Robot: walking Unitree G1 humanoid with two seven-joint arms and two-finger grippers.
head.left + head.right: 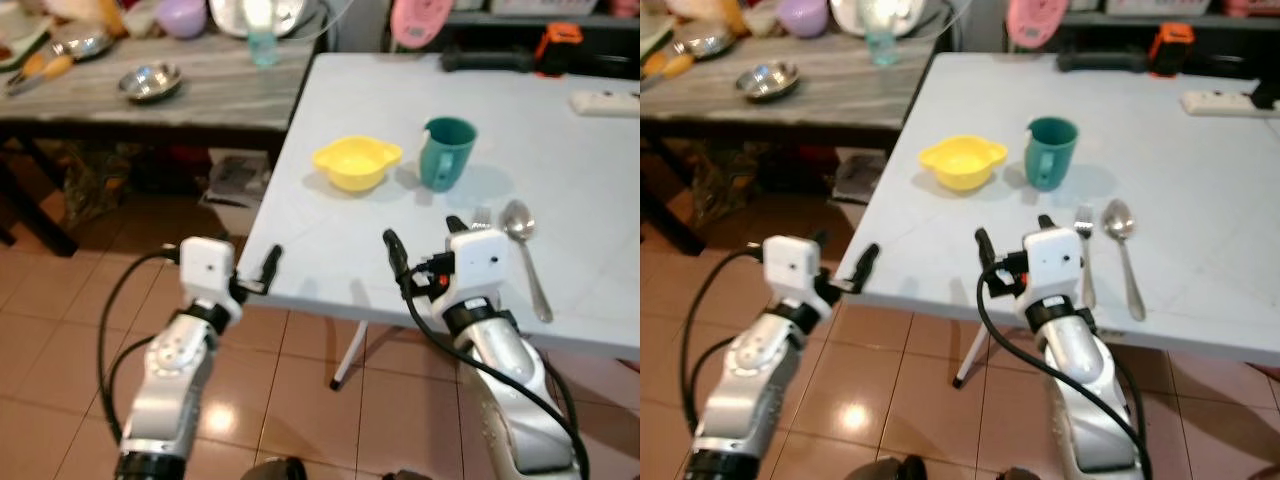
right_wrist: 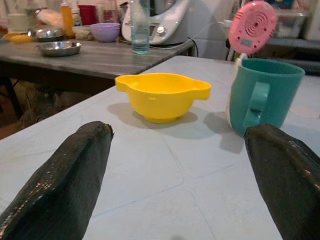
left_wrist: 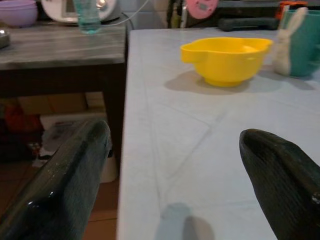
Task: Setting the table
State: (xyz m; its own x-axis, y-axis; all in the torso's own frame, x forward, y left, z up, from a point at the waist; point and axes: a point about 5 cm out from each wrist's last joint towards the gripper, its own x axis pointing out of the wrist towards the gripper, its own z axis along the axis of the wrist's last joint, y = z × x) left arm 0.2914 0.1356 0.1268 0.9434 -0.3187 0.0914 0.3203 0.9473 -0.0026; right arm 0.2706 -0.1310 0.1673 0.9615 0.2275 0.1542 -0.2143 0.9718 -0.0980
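Bowl (image 1: 356, 163) beside mug (image 1: 445, 152) | both arms raised, fingers (image 2: 65, 180) apart

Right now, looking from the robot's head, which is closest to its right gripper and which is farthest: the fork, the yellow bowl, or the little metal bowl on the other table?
From the right gripper:
1. Fork, right beside it on the white table.
2. Yellow bowl, farther back, toward the left.
3. Metal bowl, far left on the wooden table.
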